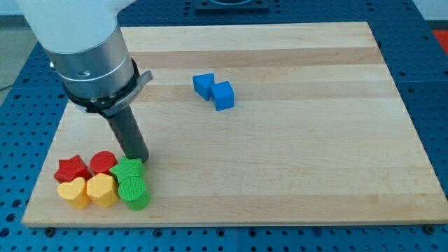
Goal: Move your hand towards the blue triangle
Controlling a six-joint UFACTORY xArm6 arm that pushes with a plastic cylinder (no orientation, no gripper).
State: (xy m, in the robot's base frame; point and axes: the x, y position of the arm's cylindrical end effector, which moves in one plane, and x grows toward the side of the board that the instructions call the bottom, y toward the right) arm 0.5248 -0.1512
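Note:
Two blue blocks touch each other at the view's upper middle. The left one (204, 85) looks like the blue triangle and the right one (223, 96) looks like a cube. My tip (138, 159) is at the lower left of the board, far down and to the left of the blue pair. It stands right at the top edge of a green star-like block (128, 169), with a red round block (103, 162) just to its left.
A tight cluster sits at the board's lower left: a red star (72, 169), a yellow heart (73, 192), a yellow hexagon (102, 190) and a green cylinder (134, 194). The arm's large body (91, 52) hangs over the upper left of the wooden board (315, 161).

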